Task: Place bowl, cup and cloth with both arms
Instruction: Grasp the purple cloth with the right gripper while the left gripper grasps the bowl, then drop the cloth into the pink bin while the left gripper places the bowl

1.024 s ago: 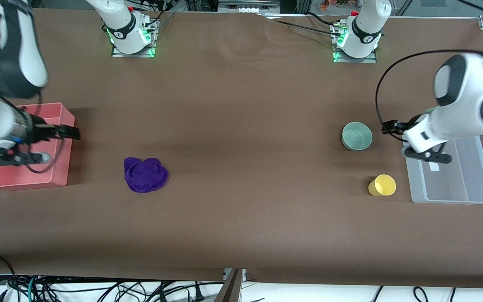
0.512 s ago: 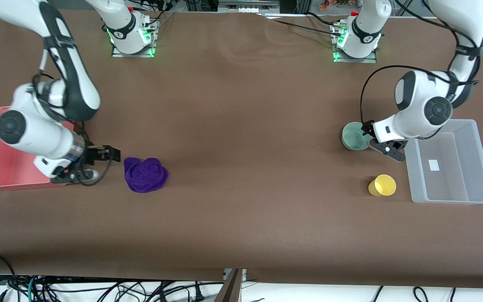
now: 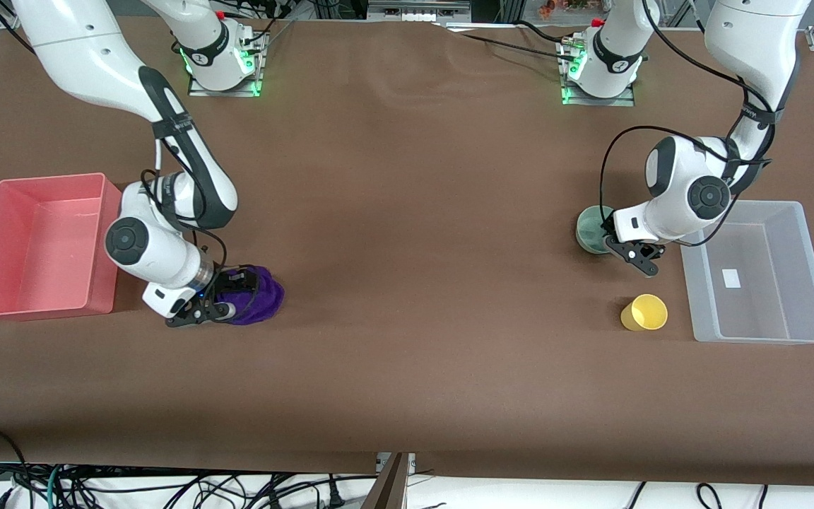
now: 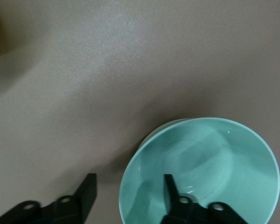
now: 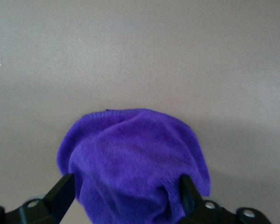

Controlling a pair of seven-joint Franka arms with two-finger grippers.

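1. The bowl [image 3: 593,227] sits upright on the table [image 3: 407,283] toward the left arm's end, just beside the clear bin [image 3: 795,212]. In the left wrist view its rim [image 4: 130,168] runs between the two fingers: one finger [image 4: 172,186] is inside the bowl, the other [image 4: 86,191] outside over bare table.
2. The left gripper [image 3: 622,244] is spread and straddles that rim without yet pinching it. This is the relation that matters most: closing should catch the wall nearest the bin.
3. The cloth [image 3: 258,297] lies bunched on the table toward the right arm's end, near the pink bin [image 3: 39,311]. The right wrist view shows it rounded, with no clear long axis.
4. The right gripper [image 3: 234,293] is spread and down over the cloth, one finger [image 5: 60,193] at the cloth's edge and the other [image 5: 189,191] against the fabric's opposite flank. The lump sits between them, ready to be squeezed.
5. The cup [image 3: 644,312] stands nearer the front camera than the bowl, apart from it, and neither gripper touches it. The left arm is much the nearer to it, so I judge it falls to that arm.
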